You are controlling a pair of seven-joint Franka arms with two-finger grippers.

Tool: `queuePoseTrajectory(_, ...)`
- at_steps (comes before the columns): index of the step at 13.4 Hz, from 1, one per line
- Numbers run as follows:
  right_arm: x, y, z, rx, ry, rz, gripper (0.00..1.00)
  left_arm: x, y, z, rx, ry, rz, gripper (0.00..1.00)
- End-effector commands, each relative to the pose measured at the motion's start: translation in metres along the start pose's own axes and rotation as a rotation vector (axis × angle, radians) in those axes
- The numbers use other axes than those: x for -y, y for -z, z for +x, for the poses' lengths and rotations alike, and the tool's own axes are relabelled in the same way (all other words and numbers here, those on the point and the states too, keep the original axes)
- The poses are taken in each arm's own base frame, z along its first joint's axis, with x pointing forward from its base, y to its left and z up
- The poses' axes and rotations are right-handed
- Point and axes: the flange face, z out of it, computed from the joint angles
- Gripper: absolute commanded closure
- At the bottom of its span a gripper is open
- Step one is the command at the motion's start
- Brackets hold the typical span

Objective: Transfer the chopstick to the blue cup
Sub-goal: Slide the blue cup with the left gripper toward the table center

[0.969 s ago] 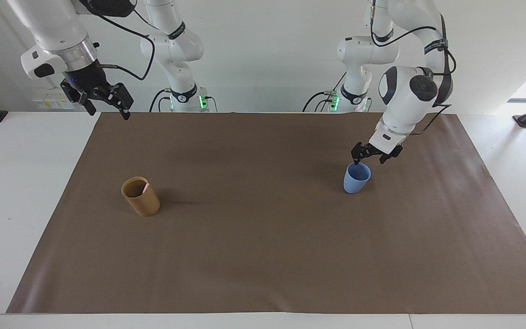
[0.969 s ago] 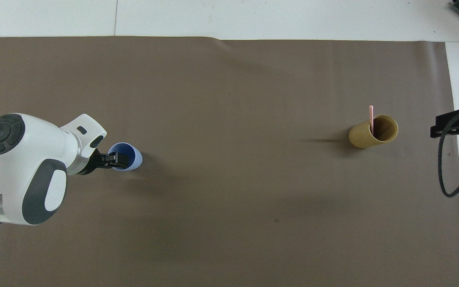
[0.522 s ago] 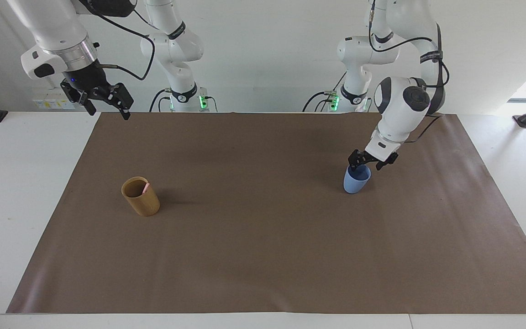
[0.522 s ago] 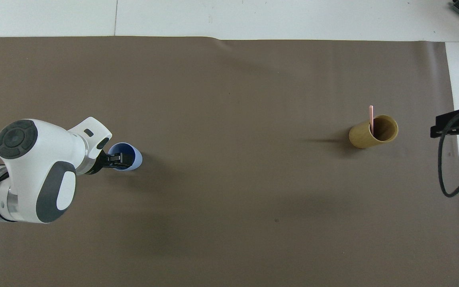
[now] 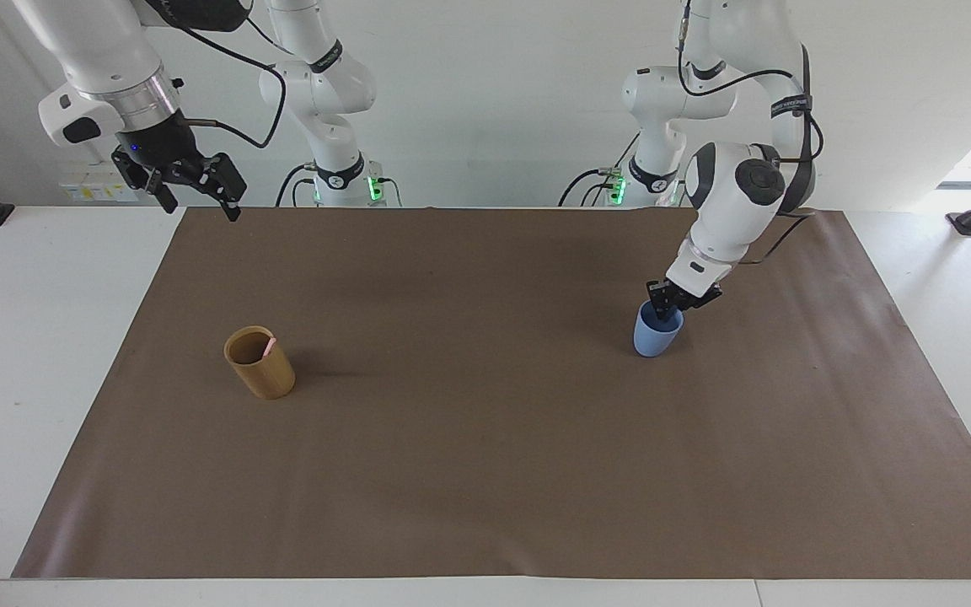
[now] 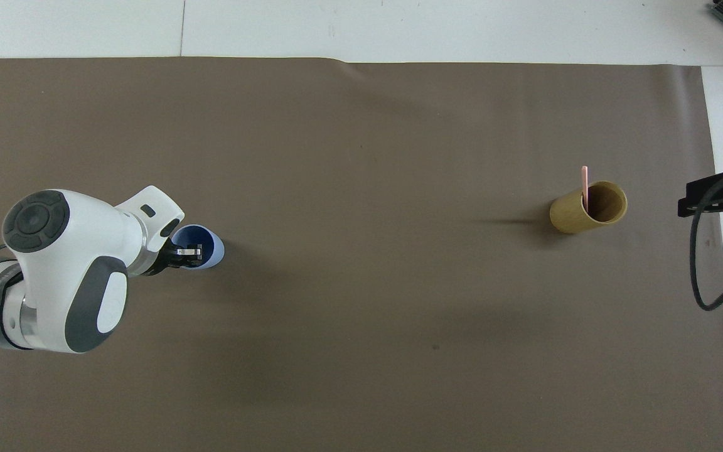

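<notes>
Left gripper (image 5: pixel 665 313) closing on blue cup (image 5: pixel 656 335) rim. Right gripper (image 5: pixel 199 190) waits released over mat (image 5: pixel 485 472) edge. Chopstick (image 6: pixel 584 182) in tan cup (image 6: pixel 578 213); open mat between cups.

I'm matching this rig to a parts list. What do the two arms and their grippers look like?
Both arms are glossy white with rounded joint housings, dark grey caps and black bands. The left gripper is small, black, two-fingered, on a white wrist block. The right gripper is black, below a silver ring with a small blue light. Black cables loop along both arms; green lights glow at the bases.
</notes>
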Motion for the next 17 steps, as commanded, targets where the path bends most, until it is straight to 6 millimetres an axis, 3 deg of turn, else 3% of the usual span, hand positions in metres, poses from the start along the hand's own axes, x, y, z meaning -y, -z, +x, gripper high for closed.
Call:
queuePoseTrajectory(1, -0.001, 0.001, -0.005, -0.013, -0.005, -0.004, 0.00, 0.001, 0.005, 0.003, 0.006, -0.050, -0.009, 1.00)
queuePoseTrajectory(3, -0.001, 0.001, -0.005, -0.011, -0.005, -0.004, 0.00, -0.002, 0.014, 0.010, 0.026, -0.057, -0.003, 1.00)
queuePoseTrajectory(5, -0.001, 0.001, -0.005, -0.011, -0.003, -0.004, 0.00, -0.007, 0.038, 0.014, 0.022, -0.069, 0.002, 1.00)
queuePoseTrajectory(9, -0.001, 0.000, -0.005, -0.010, -0.003, -0.005, 0.00, -0.048, 0.081, 0.012, 0.075, -0.205, 0.154, 1.00)
queuePoseTrajectory(15, -0.001, 0.001, -0.005, -0.013, -0.003, -0.004, 0.00, -0.174, 0.104, 0.002, 0.016, -0.117, 0.055, 1.00)
queuePoseTrajectory(17, -0.001, 0.001, -0.005, -0.011, -0.005, -0.004, 0.00, -0.212, 0.095, -0.005, 0.025, -0.112, 0.032, 1.00)
